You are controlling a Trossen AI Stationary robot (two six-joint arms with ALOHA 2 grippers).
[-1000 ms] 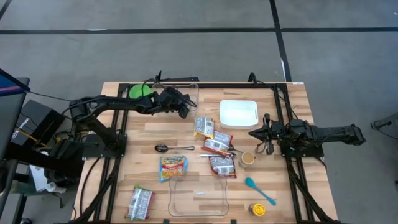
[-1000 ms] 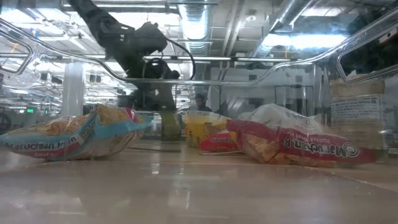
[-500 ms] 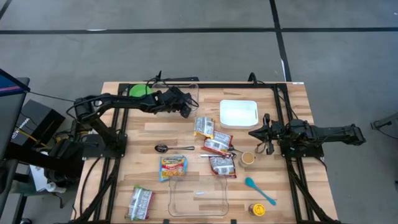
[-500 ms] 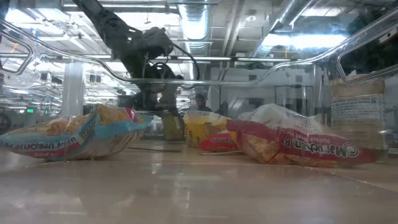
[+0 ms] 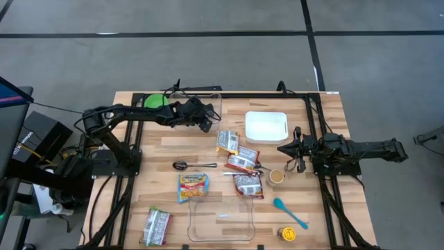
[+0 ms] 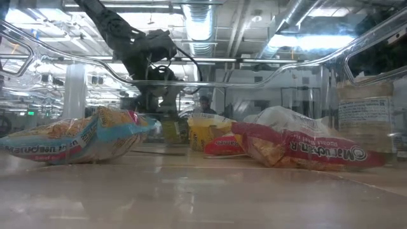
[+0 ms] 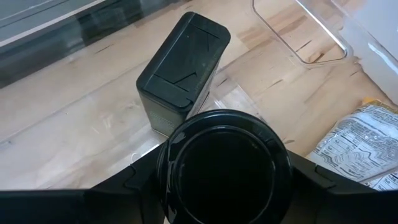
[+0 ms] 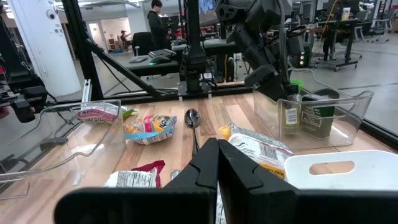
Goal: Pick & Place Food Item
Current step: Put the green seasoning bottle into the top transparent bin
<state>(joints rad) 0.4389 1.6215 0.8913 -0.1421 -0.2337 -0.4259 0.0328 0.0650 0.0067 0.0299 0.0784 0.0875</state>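
The left end effector [image 5: 205, 122] hangs over the clear plastic bin [image 5: 208, 104] at the far edge of the wooden surface [image 5: 159, 149]; its fingers pinch a round black-lidded jar [image 7: 224, 163], which sits just beside a dark rectangular tin [image 7: 183, 68] inside that bin; a silver-white printed packet [image 5: 227, 141] lies on the surface just outside the bin; two red noodle packets [image 5: 242, 162] and a yellow noodle packet [image 5: 193, 186] lie near the middle; a metal spoon [image 5: 189, 165] rests between them and the bin; the right end effector [image 5: 283, 149] waits by the white rectangular tray [image 5: 266, 126], fingers pressed together and holding nothing.
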